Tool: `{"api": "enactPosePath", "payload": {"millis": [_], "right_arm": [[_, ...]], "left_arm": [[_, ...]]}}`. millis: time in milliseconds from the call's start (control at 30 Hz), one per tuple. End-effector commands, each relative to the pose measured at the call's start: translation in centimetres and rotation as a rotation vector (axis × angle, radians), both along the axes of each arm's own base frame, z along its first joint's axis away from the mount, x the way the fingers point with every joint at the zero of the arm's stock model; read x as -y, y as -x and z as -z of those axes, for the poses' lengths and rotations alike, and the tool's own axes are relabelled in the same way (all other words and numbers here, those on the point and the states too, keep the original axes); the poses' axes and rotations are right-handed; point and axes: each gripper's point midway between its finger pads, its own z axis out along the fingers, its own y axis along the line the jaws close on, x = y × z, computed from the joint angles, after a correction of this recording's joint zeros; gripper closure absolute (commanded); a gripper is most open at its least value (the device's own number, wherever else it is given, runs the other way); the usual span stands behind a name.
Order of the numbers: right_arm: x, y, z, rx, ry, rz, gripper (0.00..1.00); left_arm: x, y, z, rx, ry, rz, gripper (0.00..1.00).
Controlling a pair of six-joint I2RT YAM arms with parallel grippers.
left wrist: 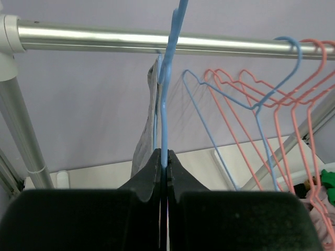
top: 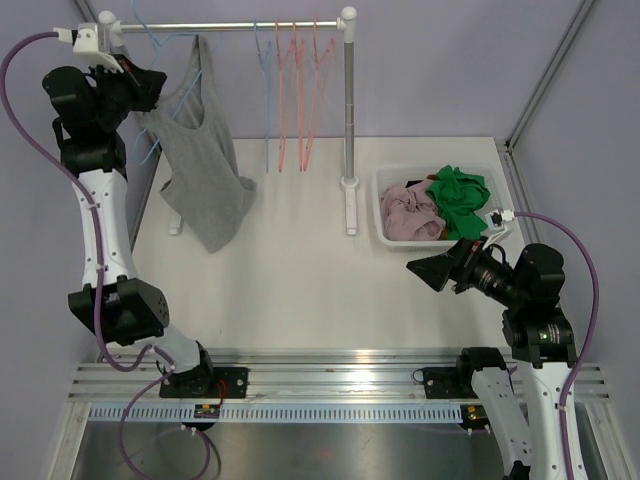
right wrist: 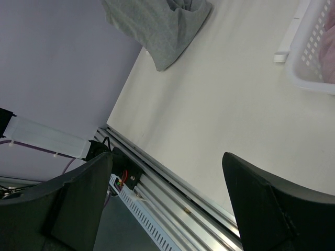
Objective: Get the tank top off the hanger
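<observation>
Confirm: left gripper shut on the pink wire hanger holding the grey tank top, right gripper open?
No. The left gripper is shut on a thin light-blue hanger, not a pink one; the left wrist view shows it. That hanger holds the grey tank top, and the right gripper is open.

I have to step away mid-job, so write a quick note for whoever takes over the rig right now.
Left gripper: shut on the blue hanger, just below the rail.
Right gripper: open, empty, over the table near the laundry basket.
Grey tank top: on that hanger, hem resting on the table.
Done: hanger gripped.
Left: get the tank top off it; nothing freed yet.
</observation>
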Motion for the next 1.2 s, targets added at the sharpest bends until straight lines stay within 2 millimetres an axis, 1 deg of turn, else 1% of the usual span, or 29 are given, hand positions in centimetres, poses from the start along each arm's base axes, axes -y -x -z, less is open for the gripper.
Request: {"api": "enactPosePath", "payload": {"millis": [0, 100, 133, 200, 233, 300, 367, 400, 433, 467, 500, 533, 567, 600, 633, 667, 700, 733, 800, 833, 867, 900, 933, 967, 1000, 1033, 1067, 1100, 1167], "right_arm": [[-0.1, 0.3, -1.5, 0.053, 0.015, -0.016, 0.07], [-0.3, 0.2, -1.8, 0.056, 0.012, -0.031, 0.06], [-0.3, 0.2, -1.9, 0.059, 0.01, -0.032, 0.06], [-0.4, 0.0, -1.9, 0.056, 0.009, -0.044, 0.06], [-0.5, 0.0, -1.9, 0.054, 0.009, -0.048, 0.06], [-0.6, 0.0, -2.0, 0.053, 0.01, -0.059, 0.06], [-0.7, 0.0, -1.9, 0.05, 0.014, -0.064, 0.05], [-0.8, -0.1, -1.9, 0.051, 0.014, -0.071, 0.05], [-0.9, -0.1, -1.9, 0.052, 0.016, -0.08, 0.05], [-1.2, -0.2, -1.7, 0.044, 0.015, -0.097, 0.05], [-1.4, -0.1, -1.7, 0.039, 0.015, -0.114, 0.04], [-1.8, 0.1, -1.8, 0.041, 0.016, -0.143, 0.04], [-2.2, 0.5, -2.1, 0.035, 0.005, -0.179, 0.03], [-2.4, 0.6, -2.4, 0.042, -0.002, -0.198, 0.03], [-2.7, 1.1, -2.7, 0.037, -0.023, -0.232, 0.02], [-2.9, 1.3, -2.7, 0.032, -0.036, -0.249, 0.02], [-3.1, 1.3, -3.1, 0.057, -0.047, -0.271, 0.01], [-3.4, 1.5, -3.3, 0.038, -0.08, -0.287, 0.0], [-3.7, 1.7, -3.2, 0.051, -0.112, -0.316, 0.0], [-3.7, 1.8, -3.3, 0.033, -0.135, -0.314, 0.01], [-3.7, 1.6, -3.1, 0.044, -0.142, -0.3, 0.01], [-3.7, 1.4, -3.0, 0.045, -0.149, -0.287, 0.01], [-3.7, 1.2, -2.4, 0.014, -0.17, -0.275, 0.01], [-3.8, 1.0, -2.7, 0.034, -0.18, -0.276, 0.01], [-3.9, 0.8, -2.4, 0.026, -0.19, -0.274, 0.01], [-4.0, 0.1, -1.7, -0.008, -0.206, -0.245, 0.01], [-4.2, -0.5, -1.4, -0.008, -0.21, -0.239, 0.0], [-5.1, -0.3, -0.7, -0.026, -0.209, -0.269, 0.01], [-6.3, -1.8, 1.1, -0.059, -0.178, -0.233, 0.01]], "left_arm": [[1.6, 3.2, -4.0, 0.118, 0.01, 0.016, 1.0], [2.7, 5.1, -3.8, 0.1, 0.003, 0.013, 1.0], [2.8, 5.0, -3.1, 0.076, 0.01, 0.016, 1.0], [3.3, 6.5, -3.3, 0.068, 0.024, 0.017, 1.0], [3.3, 6.6, -2.3, 0.04, 0.038, 0.008, 1.0], [3.2, 8.2, -2.3, 0.033, 0.055, -0.026, 1.0], [3.1, 9.1, -0.7, -0.022, 0.074, -0.05, 1.0], [3.2, 10.6, -1.3, -0.01, 0.079, -0.064, 1.0], [3.3, 11.3, -1.0, -0.021, 0.093, -0.073, 1.0], [3.5, 11.8, 0.6, -0.077, 0.121, -0.075, 1.0], [4.0, 13.8, -0.1, -0.061, 0.127, -0.075, 1.0], [4.3, 14.7, 0.4, -0.078, 0.147, -0.076, 1.0], [4.7, 15.6, 2.2, -0.127, 0.178, -0.07, 1.0], [5.3, 16.6, 3.0, -0.143, 0.189, -0.054, 1.0], [6.1, 19.3, 2.2, -0.1, 0.191, -0.045, 1.0], [6.5, 20.4, 2.9, -0.114, 0.211, -0.04, 1.0], [7.1, 20.9, 5.5, -0.166, 0.236, -0.014, 1.0], [8.1, 23.1, 5.1, -0.125, 0.233, 0.024, 1.0], [8.7, 24.6, 8.6, -0.221, 0.26, 0.031, 1.0], [9.2, 25.3, 9.6, -0.238, 0.269, 0.048, 1.0], [9.7, 26.9, 10.2, -0.236, 0.265, 0.06, 1.0], [9.9, 27.1, 12.4, -0.288, 0.29, 0.064, 1.0], [10.4, 27.6, 13.3, -0.304, 0.3, 0.089, 1.0], [11.1, 28.7, 14.0, -0.315, 0.316, 0.122, 1.0], [12.0, 29.3, 15.3, -0.359, 0.337, 0.172, 1.0], [12.4, 29.4, 17.7, -0.418, 0.363, 0.194, 1.0], [12.8, 29.9, 19.0, -0.456, 0.374, 0.216, 1.0], [13.2, 30.4, 20.1, -0.475, 0.365, 0.228, 1.0], [13.3, 30.8, 23.2, -0.552, 0.337, 0.228, 1.0]]}}
